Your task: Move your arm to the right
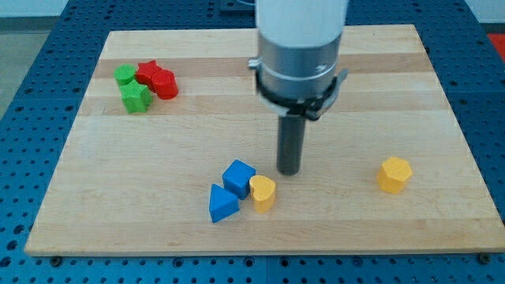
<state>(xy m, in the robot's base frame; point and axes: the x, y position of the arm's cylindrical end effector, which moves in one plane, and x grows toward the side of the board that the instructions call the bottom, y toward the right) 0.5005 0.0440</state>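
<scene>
My tip touches the wooden board near its middle, a little below centre. Just left and below it lie a blue cube, a blue triangular block and a yellow heart-shaped block, close together. The tip stands apart from them, nearest the yellow heart. A yellow hexagonal block lies alone to the view's right of the tip.
At the view's upper left sit a green block, a green star-shaped block, a red star-shaped block and a red block, bunched together. The board lies on a blue perforated table.
</scene>
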